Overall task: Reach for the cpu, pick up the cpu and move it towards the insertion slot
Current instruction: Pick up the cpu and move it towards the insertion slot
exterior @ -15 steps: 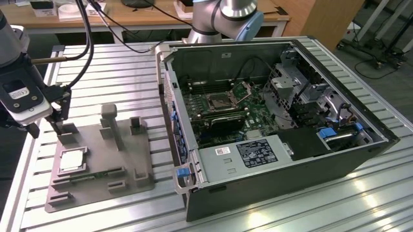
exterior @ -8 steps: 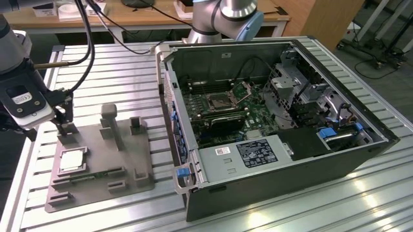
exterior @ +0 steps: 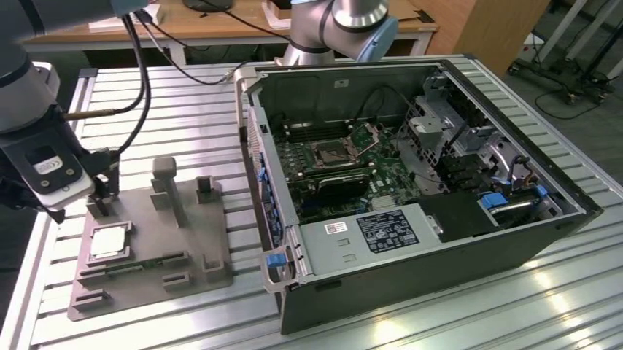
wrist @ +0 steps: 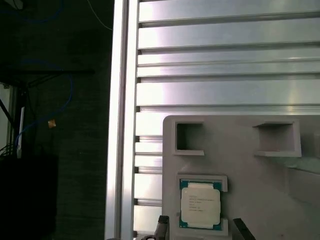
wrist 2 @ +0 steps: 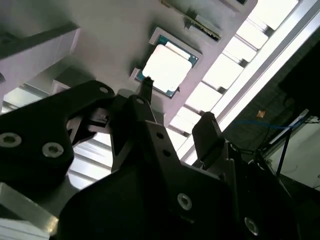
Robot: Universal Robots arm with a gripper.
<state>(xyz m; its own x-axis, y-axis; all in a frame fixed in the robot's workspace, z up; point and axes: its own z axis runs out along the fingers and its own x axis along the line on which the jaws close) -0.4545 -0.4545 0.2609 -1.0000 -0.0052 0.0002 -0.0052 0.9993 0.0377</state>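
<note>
The cpu (exterior: 109, 243) lies flat in a square recess of the grey tray (exterior: 185, 273) at the exterior view's left, silvery top up. My gripper (exterior: 102, 200) hangs just above and behind it, open, with nothing between its fingers. In the first wrist view the cpu (wrist: 200, 205) sits close to the two dark fingertips (wrist: 162, 226). In the second wrist view the cpu (wrist 2: 167, 67) shows beyond the spread fingers (wrist 2: 207, 125). The insertion slot (exterior: 336, 153) with its raised metal plate sits on the motherboard inside the open case, far from the gripper.
The open computer case (exterior: 409, 248) takes up the exterior view's right half. Upright blocks (exterior: 168, 189) rise from the tray beside the gripper. Cables (exterior: 141, 65) trail from the arm. The slatted metal table's edge (wrist: 117, 150) runs close to the tray.
</note>
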